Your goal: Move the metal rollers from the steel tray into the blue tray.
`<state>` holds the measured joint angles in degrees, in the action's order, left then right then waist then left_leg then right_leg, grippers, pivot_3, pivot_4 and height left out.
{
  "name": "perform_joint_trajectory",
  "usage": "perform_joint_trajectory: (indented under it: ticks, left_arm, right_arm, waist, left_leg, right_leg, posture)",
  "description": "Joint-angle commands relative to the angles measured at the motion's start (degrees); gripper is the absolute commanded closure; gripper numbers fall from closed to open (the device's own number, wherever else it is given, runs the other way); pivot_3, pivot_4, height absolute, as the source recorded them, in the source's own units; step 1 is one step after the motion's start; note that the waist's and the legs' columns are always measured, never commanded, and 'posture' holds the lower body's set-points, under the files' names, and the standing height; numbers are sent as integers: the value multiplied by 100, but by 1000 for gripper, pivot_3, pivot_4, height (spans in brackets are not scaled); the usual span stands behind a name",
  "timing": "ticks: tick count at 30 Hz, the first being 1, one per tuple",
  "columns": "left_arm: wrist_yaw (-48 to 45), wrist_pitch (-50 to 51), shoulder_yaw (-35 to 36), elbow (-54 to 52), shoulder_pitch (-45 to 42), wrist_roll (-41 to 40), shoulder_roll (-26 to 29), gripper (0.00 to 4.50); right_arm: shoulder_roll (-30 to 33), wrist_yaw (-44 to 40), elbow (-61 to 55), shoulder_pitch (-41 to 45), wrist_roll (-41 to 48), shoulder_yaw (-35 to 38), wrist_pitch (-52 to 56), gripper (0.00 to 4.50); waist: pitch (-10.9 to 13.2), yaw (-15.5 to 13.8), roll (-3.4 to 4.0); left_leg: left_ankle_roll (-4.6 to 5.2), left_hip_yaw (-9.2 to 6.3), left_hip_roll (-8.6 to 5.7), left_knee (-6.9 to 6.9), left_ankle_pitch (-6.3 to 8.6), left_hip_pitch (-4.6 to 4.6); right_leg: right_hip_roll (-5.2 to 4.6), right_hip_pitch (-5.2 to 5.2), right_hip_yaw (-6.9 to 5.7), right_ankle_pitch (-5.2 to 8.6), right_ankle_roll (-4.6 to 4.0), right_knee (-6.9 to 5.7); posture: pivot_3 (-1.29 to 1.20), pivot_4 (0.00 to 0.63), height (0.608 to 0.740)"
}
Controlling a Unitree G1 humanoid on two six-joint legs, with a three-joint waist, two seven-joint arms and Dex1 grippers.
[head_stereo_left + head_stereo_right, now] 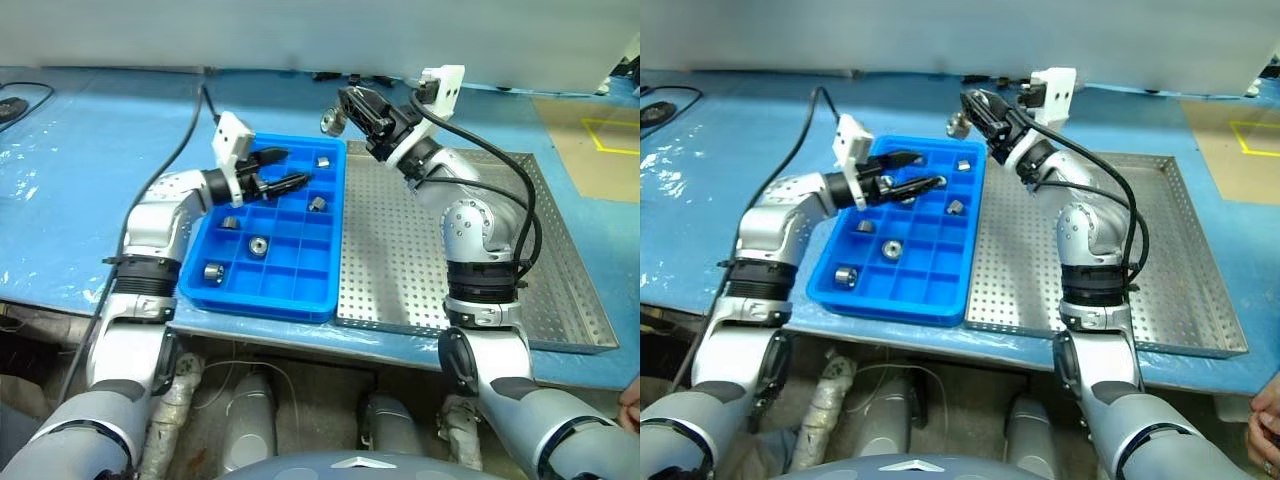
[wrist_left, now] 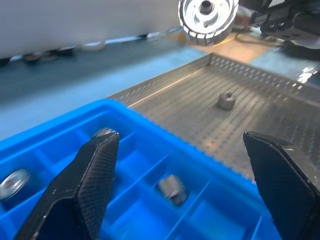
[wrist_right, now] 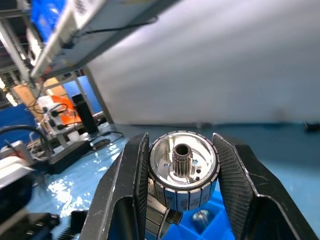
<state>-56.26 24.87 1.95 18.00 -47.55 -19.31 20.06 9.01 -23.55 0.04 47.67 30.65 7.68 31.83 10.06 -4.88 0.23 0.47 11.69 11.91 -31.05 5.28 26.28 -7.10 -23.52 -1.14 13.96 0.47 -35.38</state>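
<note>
Blue tabletop (image 1: 90, 190) | right gripper (image 3: 181, 175) clamps roller (image 3: 183, 172), underside hidden | left gripper (image 1: 283, 170) spread, empty

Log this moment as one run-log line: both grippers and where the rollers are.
right gripper: shut on metal roller, above blue tray far edge | left gripper: open, over blue tray | steel tray: one roller left

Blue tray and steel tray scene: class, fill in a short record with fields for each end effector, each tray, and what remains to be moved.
left end effector: open, over the blue tray
right end effector: shut on a metal roller, raised near the blue tray's far edge
blue tray: several rollers in separate compartments
steel tray: one roller left on its perforated floor
</note>
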Motion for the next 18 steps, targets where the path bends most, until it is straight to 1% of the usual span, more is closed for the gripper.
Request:
perform_joint_trajectory:
  ticks: [1, 4, 6, 10, 14, 17, 18]
  left_arm:
    - [-40, -153, -53, 175, -339, -136, -238, 308]
    - [-71, -99, -68, 266, -565, -264, -533, 308]
    - [-163, -66, -107, 266, -647, -321, -633, 308]
    - [-198, -74, -113, 369, -778, -345, -688, 308]
    - [-223, -180, -253, 489, -776, -183, -680, 308]
    - [-246, -285, -271, 627, -772, -142, -644, 904]
    - [-247, -311, -311, 673, -780, -89, -619, 1163]
  right_arm:
    - [40, -25, -509, -195, 65, -135, 88, 2905]
    - [92, -10, -666, -369, -21, -256, 92, 2905]
    - [113, 40, -698, -466, -52, -271, 97, 2905]
    - [176, 84, -731, -609, -114, -319, 126, 2905]
    - [190, 148, -767, -668, -119, -333, 119, 2905]
    - [198, 181, -815, -729, -131, -343, 132, 2905]
    - [204, 194, -820, -748, -142, -344, 137, 2905]
  waist:
    - [0, 13, 0]
    - [0, 41, 0]
    - [0, 67, 0]
    - [0, 103, 0]
    - [0, 103, 0]
    - [0, 103, 0]
    - [0, 103, 0]
  left_leg:
    - [-3, -1, 2, 3, -2, -3]
    - [-11, -5, 7, 6, -7, -3]
    - [-11, -5, 5, 6, -8, 1]
    - [-9, -5, 5, 5, -8, -1]
    - [-8, -5, 8, 5, -8, -3]
    - [-6, -5, 6, 3, -7, -1]
    - [-5, -5, 5, 2, -7, -1]
  right_leg:
    - [0, 1, 1, 0, 1, -1]
    - [2, -1, -1, -6, 14, -2]
    - [1, -5, 1, -9, 18, -2]
    - [2, -4, 2, -9, 18, -2]
    - [6, -4, 4, -9, 18, -3]
    - [5, -4, 4, -9, 17, -3]
    - [5, -4, 4, -9, 17, -3]
  posture:
    - [-137, 150, 740]
    - [-154, 150, 740]
    - [-167, 150, 740]
    - [-183, 150, 740]
    - [-197, 150, 740]
    - [-204, 150, 740]
    - [-209, 150, 740]
